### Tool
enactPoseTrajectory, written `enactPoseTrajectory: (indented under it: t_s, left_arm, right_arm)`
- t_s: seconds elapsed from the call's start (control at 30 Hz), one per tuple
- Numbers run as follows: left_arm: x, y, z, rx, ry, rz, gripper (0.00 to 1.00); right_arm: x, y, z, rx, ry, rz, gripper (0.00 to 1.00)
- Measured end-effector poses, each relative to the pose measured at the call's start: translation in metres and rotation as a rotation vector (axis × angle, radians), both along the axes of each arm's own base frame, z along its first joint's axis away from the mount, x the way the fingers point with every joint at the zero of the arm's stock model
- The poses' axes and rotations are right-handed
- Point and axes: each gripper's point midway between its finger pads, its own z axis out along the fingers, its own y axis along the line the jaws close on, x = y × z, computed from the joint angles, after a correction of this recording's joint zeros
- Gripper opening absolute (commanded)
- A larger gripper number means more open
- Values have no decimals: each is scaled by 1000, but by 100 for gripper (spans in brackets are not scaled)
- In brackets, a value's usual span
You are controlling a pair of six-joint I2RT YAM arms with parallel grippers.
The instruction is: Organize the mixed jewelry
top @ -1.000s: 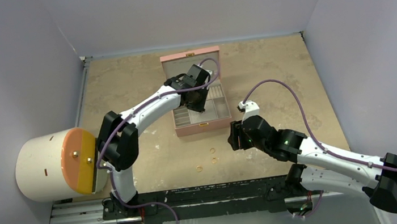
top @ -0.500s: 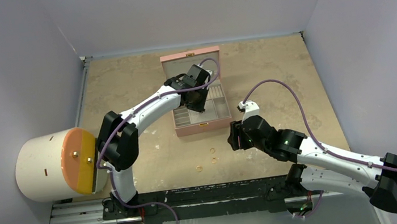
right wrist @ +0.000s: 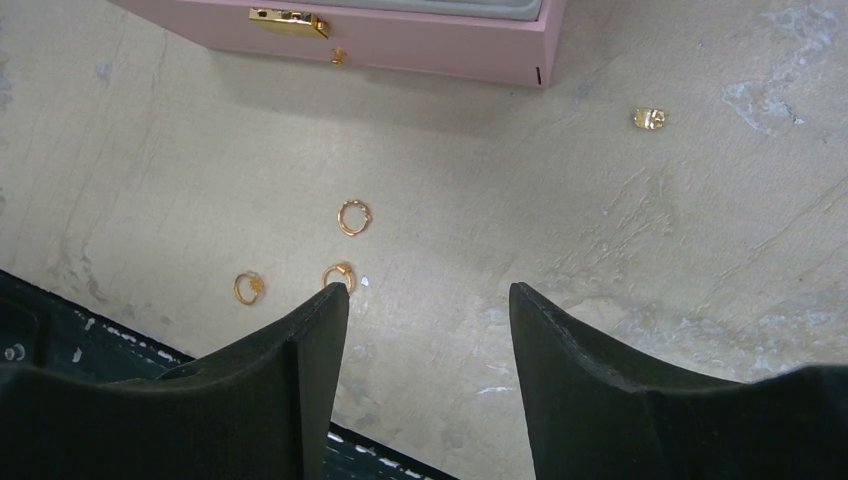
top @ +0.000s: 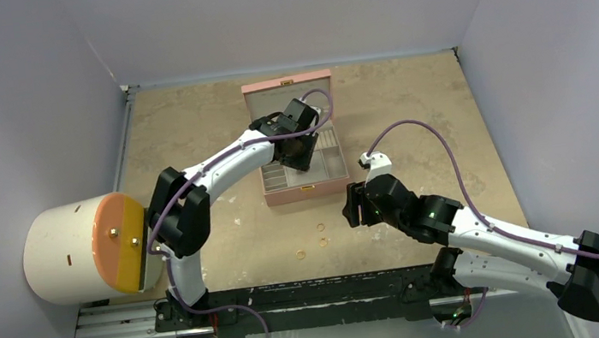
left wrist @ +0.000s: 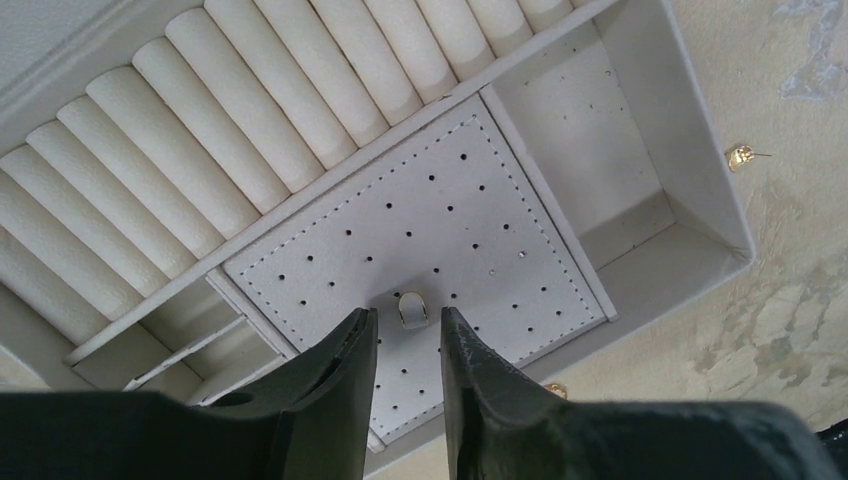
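The pink jewelry box point(top: 273, 182) stands open at mid-table. My left gripper point(top: 301, 157) hangs over its perforated white pad point(left wrist: 470, 190). In the left wrist view the gripper point(left wrist: 406, 312) is narrowly open. A small gold ring point(left wrist: 411, 308) lies on the pad just past the fingertips, touching neither. My right gripper point(top: 351, 206) is open and empty above the table point(right wrist: 428, 290). Three gold rings lie left of it point(right wrist: 352, 217) point(right wrist: 248, 287) point(right wrist: 339, 274); they also show in the top view point(top: 320, 228). A gold piece point(right wrist: 649, 118) lies to the right of the box.
A gold stud point(left wrist: 741, 155) lies on the table beside the box, and another gold piece point(left wrist: 556, 390) by its front wall. The box's ring rolls point(left wrist: 250, 140) and side compartments hold nothing I can see. A white cylinder with an orange end point(top: 82, 247) sits at the left edge.
My left gripper has shifted very slightly over the box. My right arm has stayed where it was. The rings on the table have not moved.
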Motion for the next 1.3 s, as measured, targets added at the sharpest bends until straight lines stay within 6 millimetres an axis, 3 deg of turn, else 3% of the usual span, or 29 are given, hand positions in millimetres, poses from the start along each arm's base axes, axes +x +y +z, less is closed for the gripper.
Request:
enactPoseTrajectory:
  t_s: [0.33,0.5,0.67,0.77,0.87,1.0,1.13,1.3]
  left_arm:
    - [3,2,0,13,-14,11,46]
    - [1,7,5,11,-35,19,50]
    - [0,15,38,-28,-110,35,51]
    - [1,20,79,-83,-200,60,51]
    - [0,26,108,-125,-270,79,51]
    - [-13,49,143,-172,-362,129,51]
    - [-30,73,152,-191,-411,167,51]
    - [-48,97,144,-188,-430,201,51]
  right_arm:
    - [0,-1,-1,-1,3,-9,65]
    - [1,-14,-7,-48,10,-47,65]
    - [14,-41,-15,-124,25,-157,63]
    - [24,-57,-20,-155,36,-225,63]
    - [31,-67,-24,-172,48,-269,62]
    - [41,-75,-30,-206,52,-290,59]
    - [54,-79,-33,-236,44,-294,52]
    - [73,-80,-40,-243,57,-299,45]
